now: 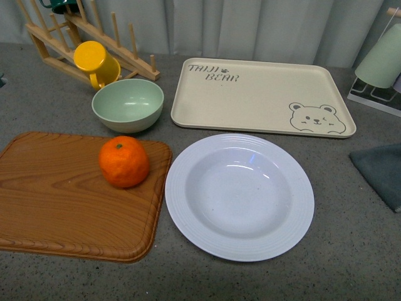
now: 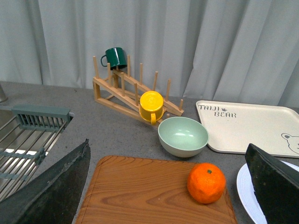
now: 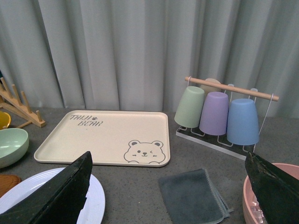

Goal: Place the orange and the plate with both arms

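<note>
Jaws on the left gripper [image 2: 167, 143] stood wide apart with nothing between them, and those on the right gripper [image 3: 168, 153] were spread just as wide. Bare grey speckled surface [image 1: 351, 251] lay open near and to the right of the plate [image 1: 239, 195]. The plate sat at the centre, and its left rim seemed to touch the right edge of the wooden board [image 1: 56, 200]. The orange [image 1: 124, 162] rested on that board by its far right corner, with clear room above it. A pale curtain [image 1: 250, 25] closed the far side. Beyond the board sat a green bowl [image 1: 128, 103], a yellow mug [image 1: 95, 61] and a wooden rack [image 1: 141, 64]. The bear tray [image 1: 250, 94] lay just beyond the plate, and a grey cloth [image 1: 379, 172] lay to the plate's right.
</note>
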Controlling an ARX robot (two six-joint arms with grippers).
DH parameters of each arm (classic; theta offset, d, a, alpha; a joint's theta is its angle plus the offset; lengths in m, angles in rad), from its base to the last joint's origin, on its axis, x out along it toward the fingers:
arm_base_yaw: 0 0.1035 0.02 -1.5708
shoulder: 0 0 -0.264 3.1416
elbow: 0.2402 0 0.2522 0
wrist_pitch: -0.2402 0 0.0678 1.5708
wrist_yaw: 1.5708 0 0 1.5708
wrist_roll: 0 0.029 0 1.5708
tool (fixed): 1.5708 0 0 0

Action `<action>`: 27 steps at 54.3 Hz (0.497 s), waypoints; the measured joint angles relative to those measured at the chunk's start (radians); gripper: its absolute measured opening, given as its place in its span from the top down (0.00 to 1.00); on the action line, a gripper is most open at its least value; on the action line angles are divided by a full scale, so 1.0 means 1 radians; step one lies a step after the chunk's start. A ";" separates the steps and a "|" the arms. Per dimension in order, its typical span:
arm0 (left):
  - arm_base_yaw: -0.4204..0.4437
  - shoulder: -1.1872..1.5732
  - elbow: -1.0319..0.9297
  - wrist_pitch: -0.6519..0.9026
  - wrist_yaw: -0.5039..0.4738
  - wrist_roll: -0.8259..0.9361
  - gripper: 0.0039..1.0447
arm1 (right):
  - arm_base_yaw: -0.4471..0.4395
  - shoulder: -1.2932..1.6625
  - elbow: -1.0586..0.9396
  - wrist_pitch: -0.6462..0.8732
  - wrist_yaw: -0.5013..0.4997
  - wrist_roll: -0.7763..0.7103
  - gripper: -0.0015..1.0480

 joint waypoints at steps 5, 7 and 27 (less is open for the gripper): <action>0.000 0.000 0.000 0.000 0.000 0.000 0.06 | 0.000 0.000 0.000 0.000 0.000 0.000 0.09; 0.000 0.000 0.000 0.000 0.000 0.000 0.06 | 0.000 0.000 0.000 0.000 0.000 0.000 0.09; 0.000 0.000 0.000 0.000 0.000 0.000 0.06 | 0.000 0.000 0.000 0.000 0.000 0.000 0.09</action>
